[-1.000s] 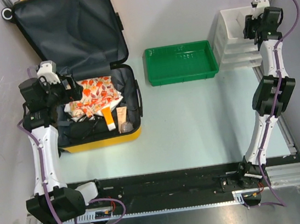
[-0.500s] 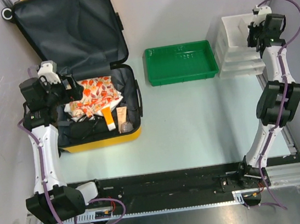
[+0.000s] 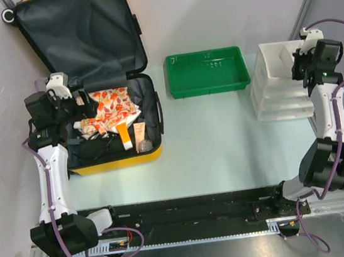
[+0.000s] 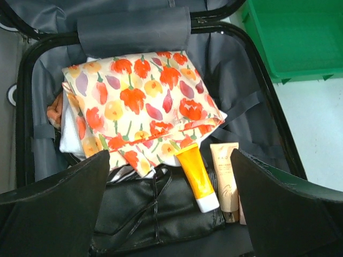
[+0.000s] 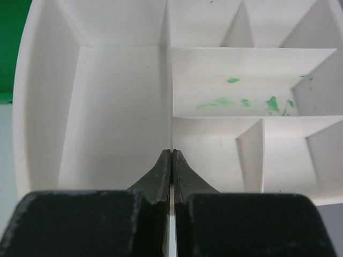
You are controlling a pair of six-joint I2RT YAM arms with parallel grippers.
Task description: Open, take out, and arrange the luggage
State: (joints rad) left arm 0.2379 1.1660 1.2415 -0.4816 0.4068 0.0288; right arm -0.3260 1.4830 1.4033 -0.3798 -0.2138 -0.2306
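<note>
A small yellow hard-shell luggage (image 3: 81, 39) lies open at 10 o'clock on the pale desk (image 3: 224, 140), its lid thrown back toward 12 o'clock and showing a dark grey fabric lining. The left pincer (image 3: 74, 102) hovers high above the lower half, its black fingers (image 4: 59, 209) spread wide apart and holding nothing. Inside that half lie a soft cloth pouch (image 4: 139, 107) printed with orange and red flowers, a glossy yellow tube (image 4: 195, 176) close to a beige tube (image 4: 225, 179) at its 3 o'clock side, and a black bag (image 4: 144, 214) at 6 o'clock. A shallow green plastic tray (image 3: 204, 53) sits at 12 o'clock. At 2 o'clock stands a white plastic organizer (image 3: 279, 98) with boxy compartments, one smeared green (image 5: 241, 99). The right pincer (image 5: 170, 160) is clamped on a thin dividing wall of it, well apart from the luggage.
</note>
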